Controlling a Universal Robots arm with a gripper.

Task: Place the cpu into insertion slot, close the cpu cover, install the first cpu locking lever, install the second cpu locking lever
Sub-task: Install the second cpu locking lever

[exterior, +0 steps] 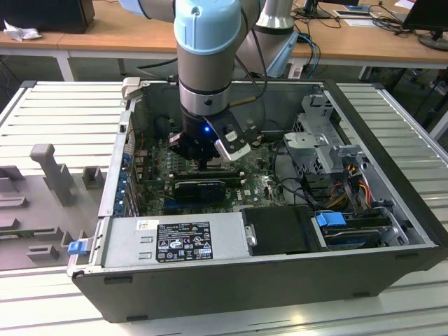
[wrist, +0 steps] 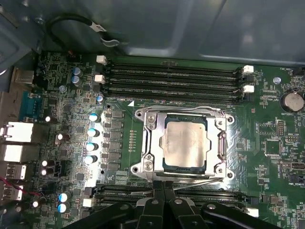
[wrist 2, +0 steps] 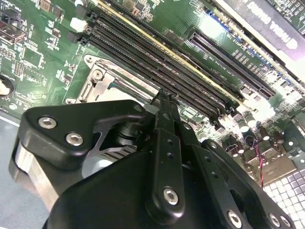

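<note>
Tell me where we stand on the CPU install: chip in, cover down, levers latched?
Done: the cpu sits in the socket, and the cpu cover lies flat around it. In hand: the tool, fingers together, is at the socket edge by a thin locking lever that lies slanted there. Left: I cannot see either lever latched, so both levers likely remain.

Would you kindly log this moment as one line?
end effector: closed, at socket edge | cpu: seated in socket | cpu cover: down around cpu
</note>
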